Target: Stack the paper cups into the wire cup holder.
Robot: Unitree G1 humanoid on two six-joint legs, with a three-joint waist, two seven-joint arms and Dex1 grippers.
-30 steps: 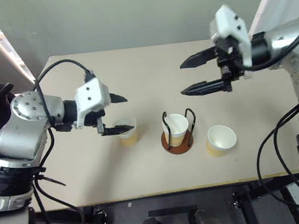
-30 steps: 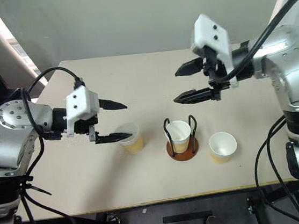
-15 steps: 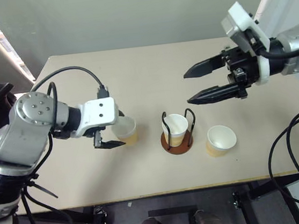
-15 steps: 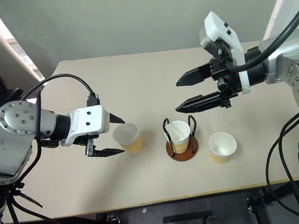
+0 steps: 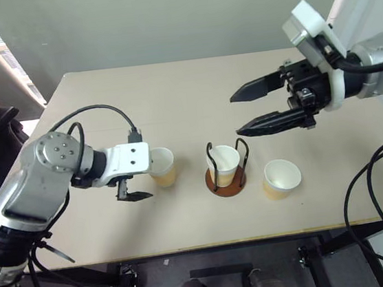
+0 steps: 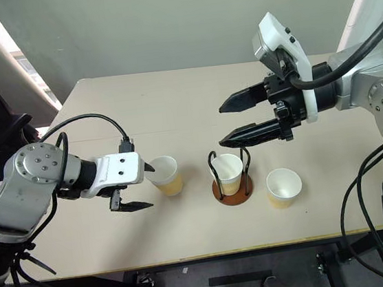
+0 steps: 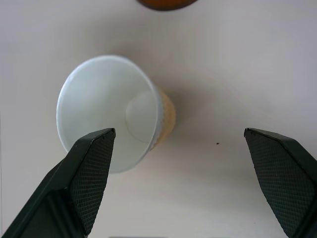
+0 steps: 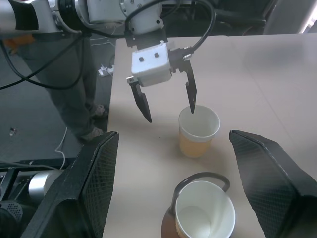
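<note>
On the worktop (image 5: 171, 90), one cup (image 5: 223, 164) sat in the holder (image 5: 226, 181); two waited, and I kept both grippers apart.

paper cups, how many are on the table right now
3: one paper cup sits in the wire cup holder, one stands to its right, one to its left by the left end effector.

Beige table (image 5: 192, 88), wire cup holder (image 5: 226, 180) centre with a cup inside, loose paper cups at nine o'clock (image 5: 161, 166), three o'clock (image 5: 281, 178)
</note>
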